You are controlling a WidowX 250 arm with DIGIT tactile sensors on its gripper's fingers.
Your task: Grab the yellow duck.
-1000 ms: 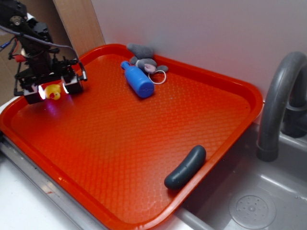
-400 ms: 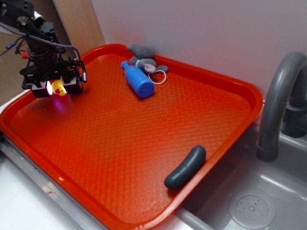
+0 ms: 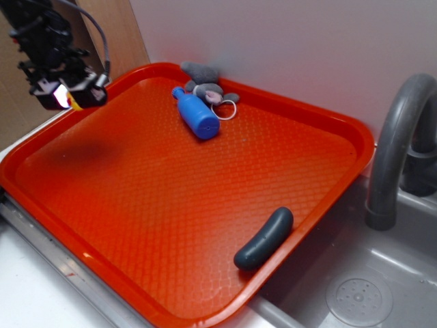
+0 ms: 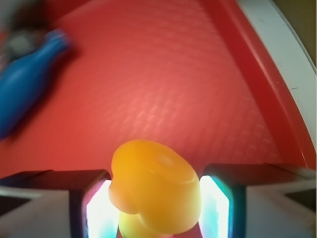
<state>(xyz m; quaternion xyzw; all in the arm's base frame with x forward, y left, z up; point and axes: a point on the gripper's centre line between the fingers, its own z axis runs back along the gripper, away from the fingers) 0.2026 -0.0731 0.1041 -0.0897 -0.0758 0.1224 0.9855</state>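
Observation:
My gripper (image 3: 70, 98) is shut on the yellow duck (image 3: 74, 102) and holds it in the air above the far left corner of the red tray (image 3: 321, 116). In the exterior view only a sliver of yellow shows between the lit fingers. In the wrist view the duck (image 4: 156, 188) fills the gap between the two glowing pads (image 4: 96, 213), its underside turned toward the camera, with the tray floor (image 4: 163, 79) well below it.
A blue bottle (image 3: 196, 115) lies at the back of the tray next to a grey plush mouse (image 3: 205, 80); the bottle also shows in the wrist view (image 4: 27, 84). A dark grey sausage-shaped toy (image 3: 264, 238) lies at the tray's right edge. A grey faucet (image 3: 396, 143) and sink stand to the right.
My gripper has risen from the tray floor with the duck held in it, moving up and toward the tray's far left corner. Nothing else has moved.

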